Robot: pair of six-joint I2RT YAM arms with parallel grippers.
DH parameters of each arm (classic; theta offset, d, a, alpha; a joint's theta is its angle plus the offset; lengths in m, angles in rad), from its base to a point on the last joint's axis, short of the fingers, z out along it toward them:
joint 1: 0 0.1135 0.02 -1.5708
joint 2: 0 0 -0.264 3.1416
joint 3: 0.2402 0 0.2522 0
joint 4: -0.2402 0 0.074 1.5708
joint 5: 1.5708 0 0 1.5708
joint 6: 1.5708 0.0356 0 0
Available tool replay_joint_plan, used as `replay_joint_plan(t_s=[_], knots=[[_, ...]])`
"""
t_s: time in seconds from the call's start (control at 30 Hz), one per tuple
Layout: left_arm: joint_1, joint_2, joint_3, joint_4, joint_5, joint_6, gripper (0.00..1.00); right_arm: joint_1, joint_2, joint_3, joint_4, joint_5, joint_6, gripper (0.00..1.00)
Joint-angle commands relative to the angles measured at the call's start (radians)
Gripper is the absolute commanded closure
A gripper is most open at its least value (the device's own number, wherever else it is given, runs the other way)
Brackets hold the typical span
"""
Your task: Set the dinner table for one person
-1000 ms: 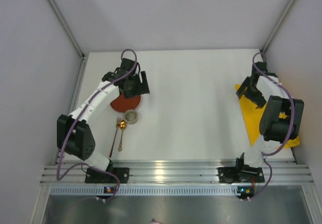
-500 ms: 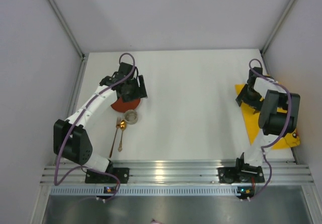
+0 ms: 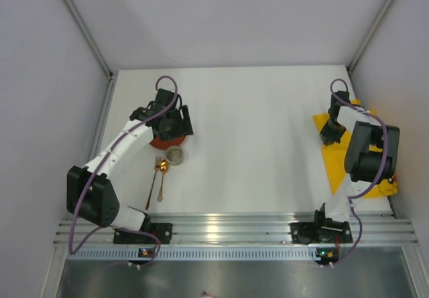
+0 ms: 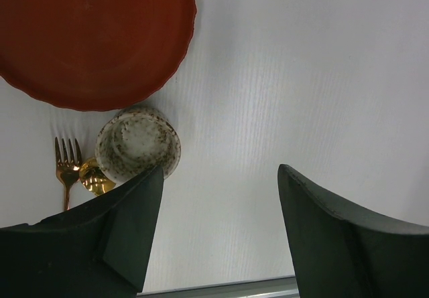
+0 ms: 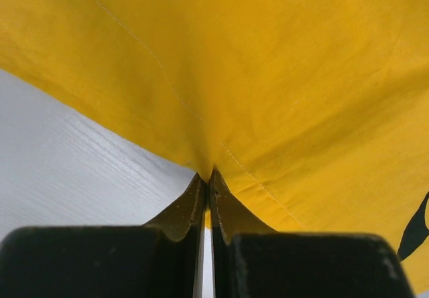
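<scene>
On the left of the white dinner table (image 3: 261, 144) lies a red plate (image 3: 159, 141) (image 4: 94, 37). Close beside it are a speckled cup (image 3: 174, 155) (image 4: 137, 144), a gold fork (image 3: 153, 177) (image 4: 67, 167) and a gold spoon (image 3: 161, 171) (image 4: 96, 181). My left gripper (image 3: 175, 125) (image 4: 220, 177) hangs open above the plate's right side, with only bare table between its fingers. At the right edge lies a yellow cloth mat (image 3: 340, 161) (image 5: 281, 77). My right gripper (image 3: 328, 134) (image 5: 209, 172) is shut on the mat's left edge, and the cloth puckers at the fingertips.
A ribbed aluminium rail (image 3: 234, 228) runs along the near edge, with both arm bases on it. Grey walls enclose the table on the left, the right and the far side. Bare white table (image 5: 80, 171) shows beside the mat's hem.
My right gripper has come down onto the mat's left edge and shut on it. My left gripper has shifted slightly left over the plate, still open.
</scene>
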Motion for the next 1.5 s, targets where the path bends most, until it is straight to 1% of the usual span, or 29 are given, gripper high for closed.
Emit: replay_joint_plan(t_s=[0.0,0.03,0.1,0.13,0.33,0.5,0.6,0.63,0.73,0.77,0.97,1.03,1.07,1.1,1.17,1.2,1.27,1.3,1.33,1.37,1.4,1.43,1.47], knots=[[-0.003,-0.023,-0.004,0.017,-0.018,-0.012,0.26,0.059,-0.001,-0.042,-0.027,-0.099,0.008,1.00],[-0.003,-0.021,0.000,0.022,-0.022,-0.012,0.26,0.113,-0.027,-0.033,-0.047,-0.108,0.011,1.00],[-0.003,-0.018,0.017,0.022,-0.028,-0.009,0.26,0.171,-0.050,0.002,-0.070,-0.143,0.031,1.00],[-0.003,-0.012,0.025,0.022,-0.040,-0.008,0.26,0.243,-0.068,0.014,-0.093,-0.157,0.040,1.00],[-0.003,0.002,0.080,0.005,-0.066,0.005,0.26,0.446,-0.096,0.114,-0.141,-0.294,0.149,1.00],[-0.003,-0.003,0.079,0.004,-0.078,0.005,0.26,0.572,-0.033,0.250,-0.147,-0.378,0.221,1.00],[-0.003,-0.006,0.079,-0.001,-0.081,-0.002,0.26,0.648,0.043,0.352,-0.156,-0.423,0.238,1.00],[-0.003,-0.008,0.079,0.000,-0.081,-0.005,0.26,0.661,0.086,0.404,-0.159,-0.433,0.244,1.00],[-0.003,-0.015,0.076,-0.004,-0.094,-0.005,0.26,0.704,0.163,0.479,-0.162,-0.486,0.266,1.00],[-0.003,-0.018,0.077,-0.006,-0.098,-0.006,0.26,0.711,0.183,0.529,-0.162,-0.510,0.281,1.00],[-0.003,-0.032,0.066,-0.016,-0.115,-0.015,0.26,0.742,0.327,0.703,-0.159,-0.597,0.341,1.00],[-0.003,-0.037,0.060,-0.018,-0.123,-0.020,0.26,0.745,0.369,0.734,-0.113,-0.642,0.358,1.00],[-0.003,-0.038,0.054,-0.016,-0.126,-0.022,0.26,0.745,0.378,0.734,-0.081,-0.700,0.390,1.00],[-0.003,-0.040,0.053,-0.016,-0.127,-0.022,0.26,0.745,0.386,0.728,0.015,-0.734,0.407,1.00],[-0.003,-0.038,0.051,-0.015,-0.134,-0.023,0.26,0.745,0.409,0.706,0.090,-0.795,0.462,1.00],[-0.003,-0.034,0.053,-0.015,-0.134,-0.025,0.26,0.744,0.418,0.697,0.176,-0.821,0.477,0.99],[-0.003,-0.028,0.062,-0.015,-0.137,-0.026,0.26,0.739,0.445,0.688,0.227,-0.883,0.522,0.60],[-0.003,-0.023,0.065,-0.016,-0.143,-0.026,0.26,0.736,0.452,0.680,0.302,-0.909,0.534,0.44],[-0.003,-0.023,0.069,-0.019,-0.144,-0.025,0.26,0.730,0.447,0.670,0.328,-0.927,0.543,0.29],[-0.003,-0.020,0.080,-0.021,-0.150,-0.022,0.25,0.722,0.436,0.633,0.356,-0.940,0.562,0.25],[-0.003,-0.014,0.085,-0.029,-0.158,-0.018,0.25,0.707,0.420,0.602,0.437,-0.944,0.572,0.09],[-0.003,-0.014,0.089,-0.030,-0.164,-0.009,0.25,0.695,0.377,0.537,0.474,-0.947,0.588,0.01],[-0.001,-0.011,0.099,-0.032,-0.172,-0.002,0.25,0.682,0.352,0.507,0.499,-0.946,0.588,0.00]])
